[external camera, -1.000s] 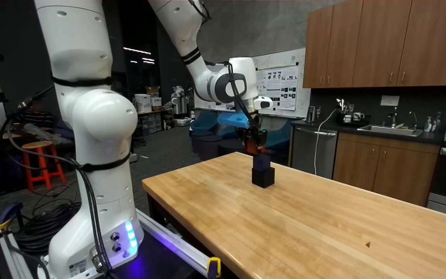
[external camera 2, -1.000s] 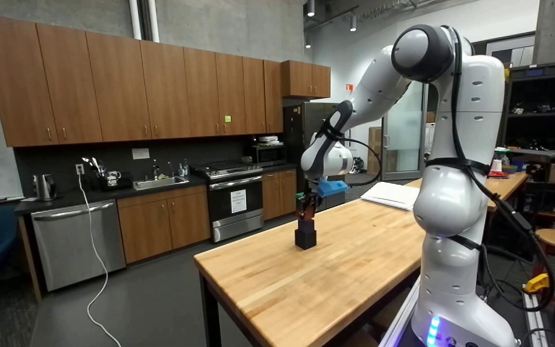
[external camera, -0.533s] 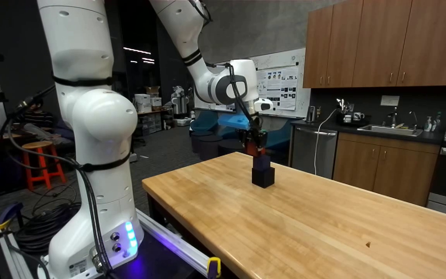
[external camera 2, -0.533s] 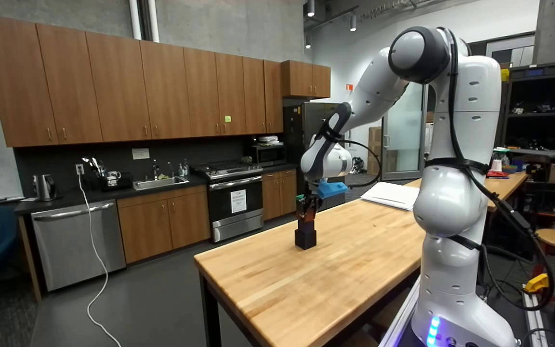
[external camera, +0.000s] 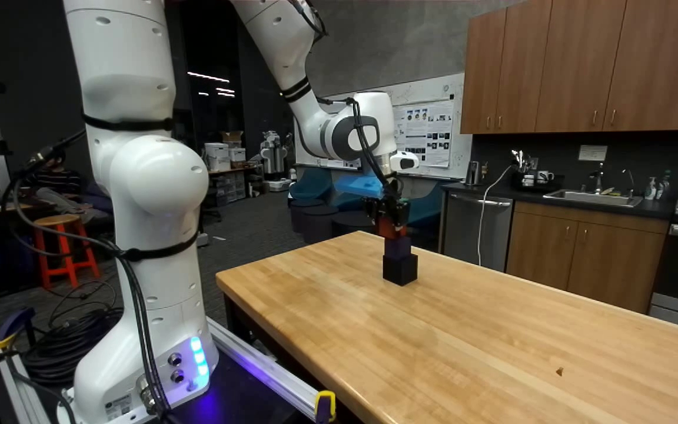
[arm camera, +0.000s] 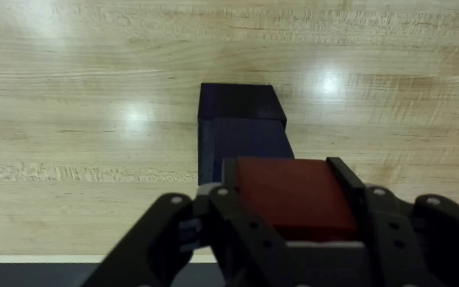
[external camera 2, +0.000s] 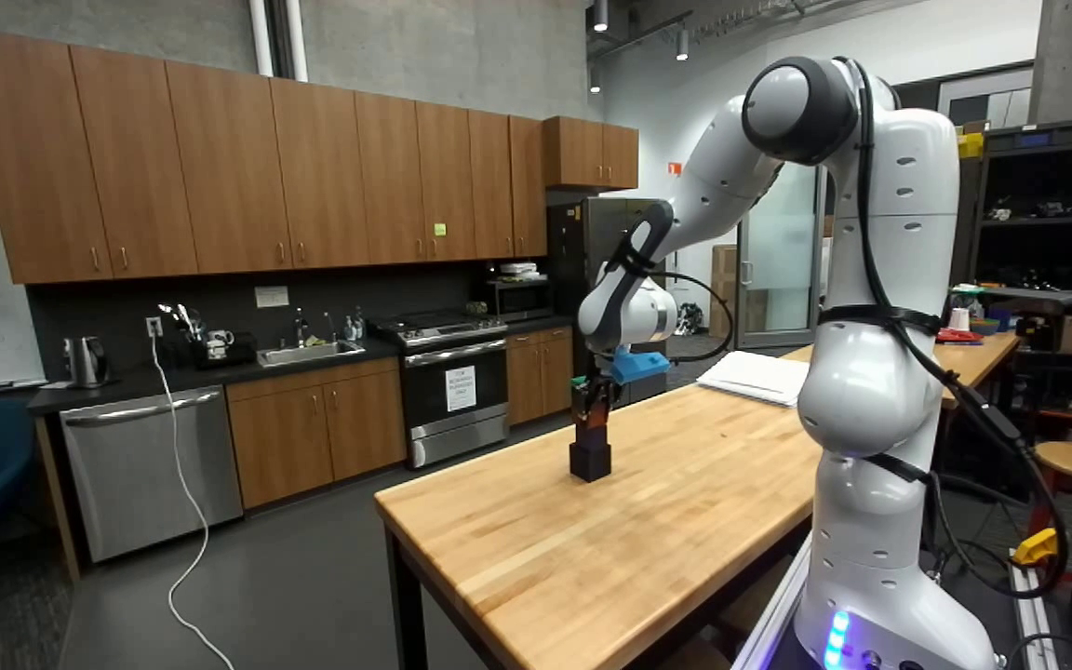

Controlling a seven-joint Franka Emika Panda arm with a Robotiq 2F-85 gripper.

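Observation:
My gripper (arm camera: 285,171) is shut on a red block (arm camera: 293,195), with one black pad on each side of it. A dark blue block (arm camera: 251,137) stands on a black block (arm camera: 239,100), which rests on the wooden table. In both exterior views the red block (external camera: 387,228) is right above the dark blue block (external camera: 397,248) and the black block (external camera: 400,270); it sits slightly off to one side. The same stack shows with the red block (external camera 2: 592,414), dark blue block (external camera 2: 591,435) and black block (external camera 2: 590,462). Whether red touches blue I cannot tell.
The wooden table (external camera: 462,330) has an edge close behind the stack. A pile of white paper (external camera 2: 755,377) lies at its far end. A tiny brown bit (external camera: 559,371) lies on the tabletop. A blue part (external camera 2: 640,365) sticks out from my wrist.
The arm has moved slightly, bringing the gripper and red block a little lower and more over the dark blue block. The two stacked blocks have not moved. The grip looks unchanged.

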